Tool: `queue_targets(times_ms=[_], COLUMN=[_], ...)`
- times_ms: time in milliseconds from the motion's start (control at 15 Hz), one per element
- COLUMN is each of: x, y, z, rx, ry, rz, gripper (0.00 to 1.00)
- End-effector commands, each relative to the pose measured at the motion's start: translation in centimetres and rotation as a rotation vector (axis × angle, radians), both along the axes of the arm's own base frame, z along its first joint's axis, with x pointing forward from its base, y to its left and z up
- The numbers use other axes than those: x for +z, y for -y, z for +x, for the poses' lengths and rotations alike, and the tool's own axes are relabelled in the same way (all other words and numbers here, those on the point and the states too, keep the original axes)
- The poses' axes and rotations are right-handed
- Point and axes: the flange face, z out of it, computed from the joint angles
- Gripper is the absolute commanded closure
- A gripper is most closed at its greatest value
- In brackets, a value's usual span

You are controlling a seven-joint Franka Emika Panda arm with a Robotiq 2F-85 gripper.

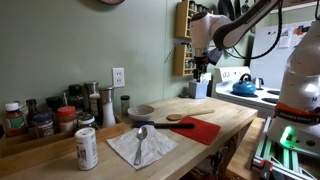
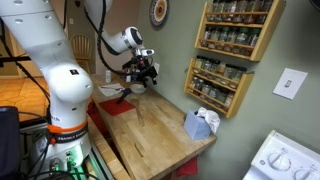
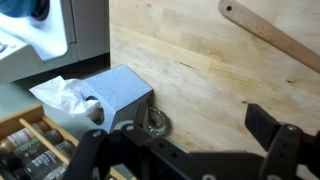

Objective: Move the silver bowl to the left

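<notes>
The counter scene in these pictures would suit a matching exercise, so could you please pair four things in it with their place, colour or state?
Things:
1. bowl
2. metal spoon
3. kettle
4. claw

Descriptions:
A. open, in the air above the counter
B. lying on the white napkin
C. blue, beyond the counter's end
D. on bare wood, between the napkin and the wall

Pairs: 1-D, 2-B, 3-C, 4-A
</notes>
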Motion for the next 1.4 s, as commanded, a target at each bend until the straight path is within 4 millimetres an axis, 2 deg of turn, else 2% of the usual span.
queue_targets(times_ms=[0, 400, 800, 1133, 1200, 1333], x=[-3.7, -8.4, -11.7, -15.2, -13.7, -14.7], y=[0.3, 1.5, 5.1, 6.7, 6.5, 6.8], z=[0.7, 3.0, 5.7, 5.5, 5.5, 5.5], rx=[0.073, 0.229, 0.419, 0.561, 0.514, 0.537], ry=[0.06, 0.125, 0.142, 0.081, 0.089, 0.073], rz=[-0.104, -0.18, -0.326, -0.378, -0.382, -0.39], gripper=[0.0, 0.0, 0.0, 0.0, 0.0, 0.0])
